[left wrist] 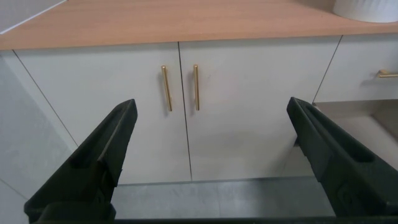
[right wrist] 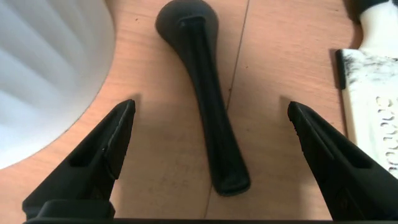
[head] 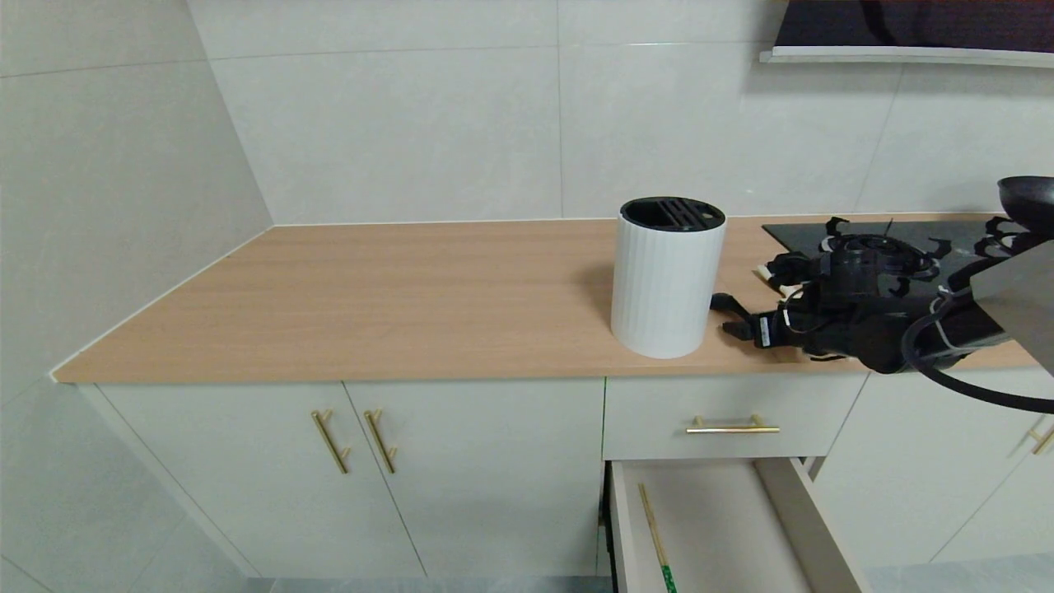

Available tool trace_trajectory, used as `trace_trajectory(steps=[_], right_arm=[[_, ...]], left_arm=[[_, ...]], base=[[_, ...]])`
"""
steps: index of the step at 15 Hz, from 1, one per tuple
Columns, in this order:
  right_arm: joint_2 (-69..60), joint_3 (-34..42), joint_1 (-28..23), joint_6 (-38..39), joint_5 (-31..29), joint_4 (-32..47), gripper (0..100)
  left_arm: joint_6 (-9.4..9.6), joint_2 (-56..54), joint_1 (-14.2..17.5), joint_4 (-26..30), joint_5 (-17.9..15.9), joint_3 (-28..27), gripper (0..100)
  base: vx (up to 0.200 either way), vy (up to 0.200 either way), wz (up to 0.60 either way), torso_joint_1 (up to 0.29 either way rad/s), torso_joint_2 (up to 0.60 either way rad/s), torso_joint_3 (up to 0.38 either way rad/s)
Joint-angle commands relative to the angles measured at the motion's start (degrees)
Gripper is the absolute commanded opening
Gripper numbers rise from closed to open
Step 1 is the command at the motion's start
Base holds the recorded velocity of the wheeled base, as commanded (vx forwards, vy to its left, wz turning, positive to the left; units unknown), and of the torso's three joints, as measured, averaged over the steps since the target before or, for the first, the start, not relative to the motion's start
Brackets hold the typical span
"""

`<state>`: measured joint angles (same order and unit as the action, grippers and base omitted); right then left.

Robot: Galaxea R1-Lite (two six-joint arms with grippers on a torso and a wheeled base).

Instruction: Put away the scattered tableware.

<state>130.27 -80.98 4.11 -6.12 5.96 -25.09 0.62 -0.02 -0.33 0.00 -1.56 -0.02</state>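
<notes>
You are looking across a wooden countertop [head: 395, 305] that is running along a pale tiled wall [head: 395, 115]. At its right end a black cooktop [head: 906, 235] is sitting in the wood, with a dark pan [head: 1029, 193] showing at the far right and a range hood [head: 906, 33] hanging above. Below, two white cabinet doors [head: 280, 478] are carrying brass handles [head: 329, 441] side by side, beside a shut drawer [head: 659, 412].

**Both grippers held wide open**

The right arm [head: 889, 333] comes in low from the robot's right side, stretched nearly level. At its end the right gripper [head: 729, 315] points toward the robot's left, its fingers [right wrist: 93, 165] splayed well apart (nothing is pinched between them). The left gripper [left wrist: 211, 102] sits lower down, facing forward, its jaws spread just as wide.
</notes>
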Motion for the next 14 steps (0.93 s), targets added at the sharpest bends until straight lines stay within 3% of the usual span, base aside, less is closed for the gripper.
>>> trace_trajectory(steps=[1, 5, 6, 14], right_arm=[[0.51, -0.32, -0.15, -0.03, -0.07, -0.05, 100], [0.69, -0.67, -0.24, -0.03, -0.51, -0.05, 100], [0.69, -0.67, -0.24, -0.03, -0.69, -0.05, 0], [-0.01, -0.58, -0.24, 0.14, -0.78, -0.14, 0]], left_arm=[[-0.01, 0.02, -0.02, 0.0, -0.02, -0.06, 100], [-0.01, 0.02, -0.02, 0.0, -0.02, 0.02, 100], [-0.01, 0.02, -0.02, 0.0, -0.02, 0.02, 100], [-0.01, 0.02, -0.02, 0.0, -0.02, 0.02, 100]], base=[[0.0, 0.0, 0.0, 0.0, 0.0, 0.0], [0.0, 0.0, 0.0, 0.0, 0.0, 0.0], [0.0, 0.0, 0.0, 0.0, 0.0, 0.0], [0.0, 0.0, 0.0, 0.0, 0.0, 0.0]])
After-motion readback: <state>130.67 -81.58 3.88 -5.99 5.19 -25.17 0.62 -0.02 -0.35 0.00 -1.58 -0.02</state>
